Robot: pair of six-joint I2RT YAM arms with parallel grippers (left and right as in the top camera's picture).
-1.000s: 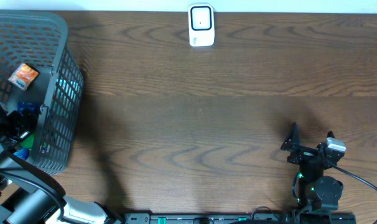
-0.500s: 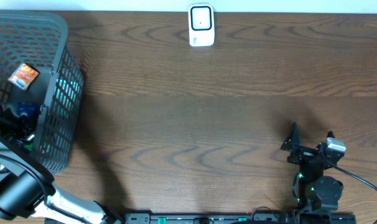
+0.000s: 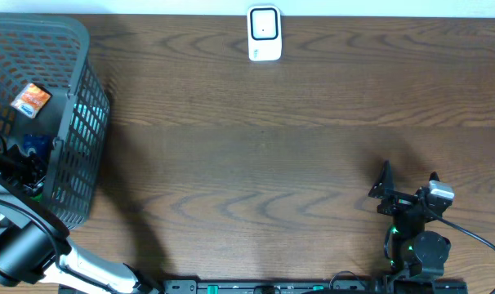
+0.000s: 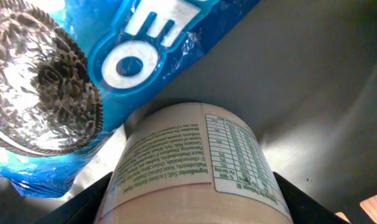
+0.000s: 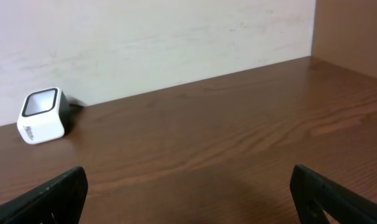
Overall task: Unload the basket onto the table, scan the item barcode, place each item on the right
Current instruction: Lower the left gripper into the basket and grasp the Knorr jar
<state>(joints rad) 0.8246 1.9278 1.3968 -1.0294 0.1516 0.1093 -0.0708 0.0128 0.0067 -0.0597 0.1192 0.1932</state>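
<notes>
The task is at its first step, by my reading: nothing has reached the scanner [image 3: 264, 33], which stands far across the desk [image 3: 272, 163] from both grippers, and the pick, the carry and the barcode pass are all left. The item, a pale round container [image 4: 188, 143] with a green printed label, lies inside the basket [image 3: 76, 122], directly between the fingers of the left gripper [image 4: 191, 193], with a blue cookie packet [image 4: 51, 81] just beyond it. The left arm reaches down into the basket, its fingers lying along both sides of the container; whether they grip it or only flank it I cannot tell. The right gripper [image 3: 409, 173] is held well above the desk near its near edge, jaws spread wide and empty, facing the scanner.
</notes>
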